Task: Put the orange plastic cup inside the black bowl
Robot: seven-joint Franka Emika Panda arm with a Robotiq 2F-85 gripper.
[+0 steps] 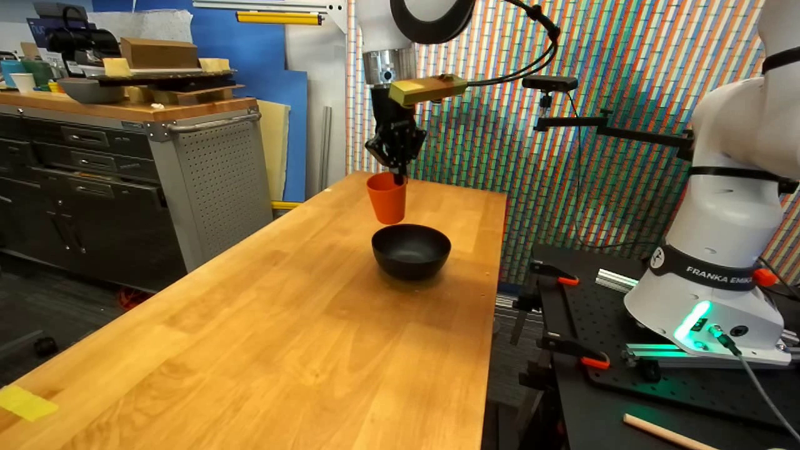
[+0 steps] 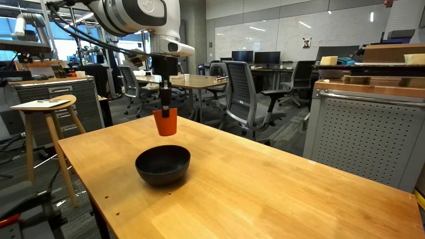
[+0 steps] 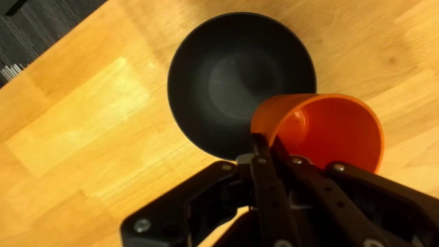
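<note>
Clearly, the gripper (image 3: 269, 144) is pinched: its jaws sit nearly together, only the wall of the orange plastic cup (image 3: 339, 127) between them. Right of centre in the wrist view, the cup's rim passes between the tips, one finger (image 3: 259, 145) outside the wall and its mate within. Only that view looks deep inside the cup. In an exterior view the inner finger (image 1: 399, 179) dips into the mouth, at upper centre; in an exterior view the outer finger (image 2: 165, 111) lies on the cup's outer face, left of centre.

The cup hangs mouth up, close to upright, above the table (image 2: 265, 179). The black bowl (image 3: 240, 41) stands on the wood, its inside in plain sight at the top centre of the wrist view. There the cup overlaps the bowl's lower right; both exterior views show the two apart, the cup higher in the frame.

The white arm (image 2: 142, 16) comes in from the top edge in both exterior views. In an exterior view the robot base (image 1: 706, 294), lit green, stands at the right, and a striped backdrop (image 1: 475, 144) rises behind the table. In an exterior view a wooden stool (image 2: 68, 99) stands at far left, and a grey office chair (image 2: 244, 89) beyond the table at upper centre.
</note>
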